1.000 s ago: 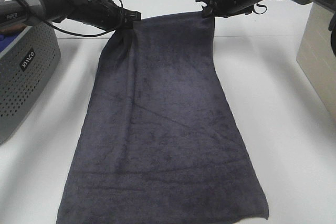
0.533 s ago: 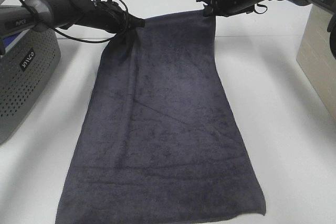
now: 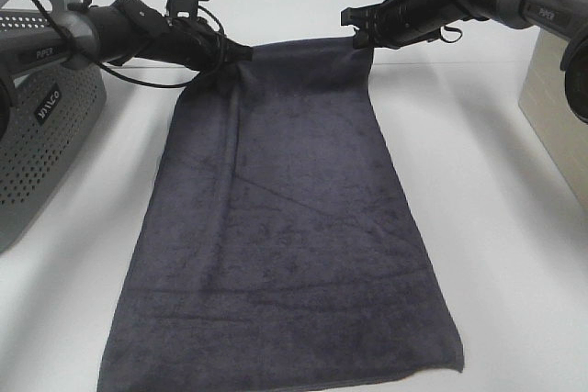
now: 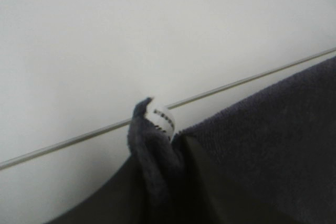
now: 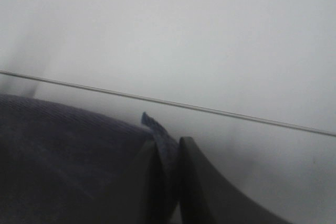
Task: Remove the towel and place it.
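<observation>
"MINISO" is printed on the grey basket and "PiPER" on both arms; the print on the towel's white tag is unreadable. The left gripper and right gripper each pinch a far corner, and the towel's near-left corner is cut off.

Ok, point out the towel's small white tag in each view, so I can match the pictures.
Exterior high: not visible; the left gripper covers that corner of the towel.
Left wrist: the white tag sits mid-picture, poking out of the pinched corner.
Right wrist: not in it; only the plain other corner, pinched by the right gripper.
Shared landmark: the towel's far hem, held by both grippers.
</observation>
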`<state>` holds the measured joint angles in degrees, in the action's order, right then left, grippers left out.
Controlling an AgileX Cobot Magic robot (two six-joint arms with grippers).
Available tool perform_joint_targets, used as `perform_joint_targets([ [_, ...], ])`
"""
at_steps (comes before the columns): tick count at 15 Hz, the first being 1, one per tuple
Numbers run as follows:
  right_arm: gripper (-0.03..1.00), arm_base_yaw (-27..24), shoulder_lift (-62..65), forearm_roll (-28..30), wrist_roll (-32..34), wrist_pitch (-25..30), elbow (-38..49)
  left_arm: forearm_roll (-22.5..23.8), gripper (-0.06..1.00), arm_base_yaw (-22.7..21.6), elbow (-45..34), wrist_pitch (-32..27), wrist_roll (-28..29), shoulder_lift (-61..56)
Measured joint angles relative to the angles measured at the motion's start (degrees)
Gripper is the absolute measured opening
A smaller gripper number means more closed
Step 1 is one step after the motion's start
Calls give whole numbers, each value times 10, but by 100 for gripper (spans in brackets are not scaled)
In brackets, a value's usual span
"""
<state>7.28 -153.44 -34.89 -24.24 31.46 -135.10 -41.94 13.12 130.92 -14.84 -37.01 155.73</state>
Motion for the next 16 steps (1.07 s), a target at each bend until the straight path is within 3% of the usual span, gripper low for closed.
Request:
perform_joint_targets([
  [3,51,-1,-2,2,-1,-14,0,0,52,-1,0,42,0,0],
  [4,59,-1,-2,-3,-1,-22,0,0,62,-1,0,63,0,0],
  [6,64,-1,-2,-14,-1,-22,0,0,71,-1,0,112,0,0],
  [9,65,-1,-2,-17,-1,-21,0,-2,73,-1,3,148,13,0],
  [13,65,-1,-2,-18,-1,-17,0,-2,69,-1,5,111,21,11],
  [14,65,-1,-2,-18,-1,-13,0,-2,66,-1,5,104,21,15],
  [16,65,-1,-2,-17,-1,-6,0,-2,43,-1,5,100,22,17],
])
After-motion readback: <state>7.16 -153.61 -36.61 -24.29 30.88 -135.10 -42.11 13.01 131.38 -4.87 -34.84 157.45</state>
